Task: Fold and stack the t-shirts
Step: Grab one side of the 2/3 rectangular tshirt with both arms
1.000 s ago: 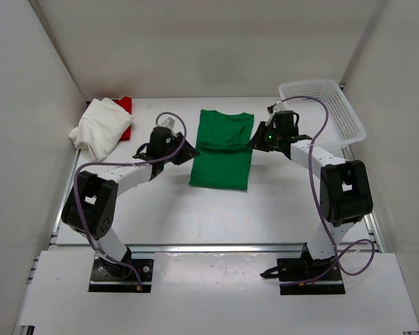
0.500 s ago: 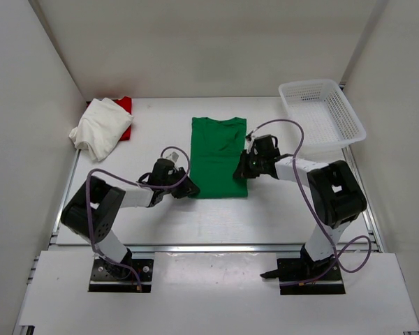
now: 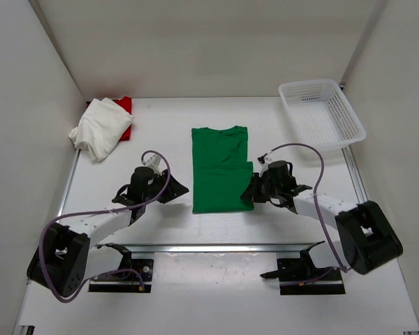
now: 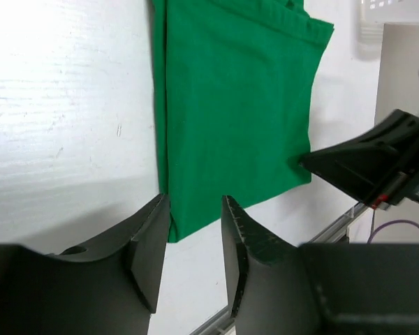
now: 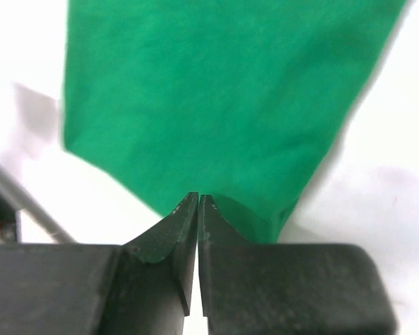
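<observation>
Two arms lie low over the white table (image 3: 160,139), both stretched towards its middle. The left arm runs from its base at the near left, forearm angled forward and to the right. The left gripper (image 3: 180,190) sits just beside the near left corner of the green cloth t-shirt (image 3: 220,164). The wrist view shows its black fingers (image 4: 150,241) spread, with a clear gap between them. The shirt's corner shows through that gap, lying flat on the table and not clamped.

The right arm is folded with its elbow at the near right, forearm reaching left. The right gripper (image 3: 248,195) meets the shirt's near right corner. Its tapered tips are pressed together at the cloth edge. The frames do not settle whether any fabric is caught between them.

The green t-shirt is folded into a narrow, smooth rectangle at mid-table, long axis running away from the arms, neckline at the far end. A crumpled white cloth t-shirt (image 3: 101,129) sits in the far left corner, overlapping a bright red cloth t-shirt (image 3: 126,105). A white plastic mesh basket (image 3: 307,84) stands at the far right.
</observation>
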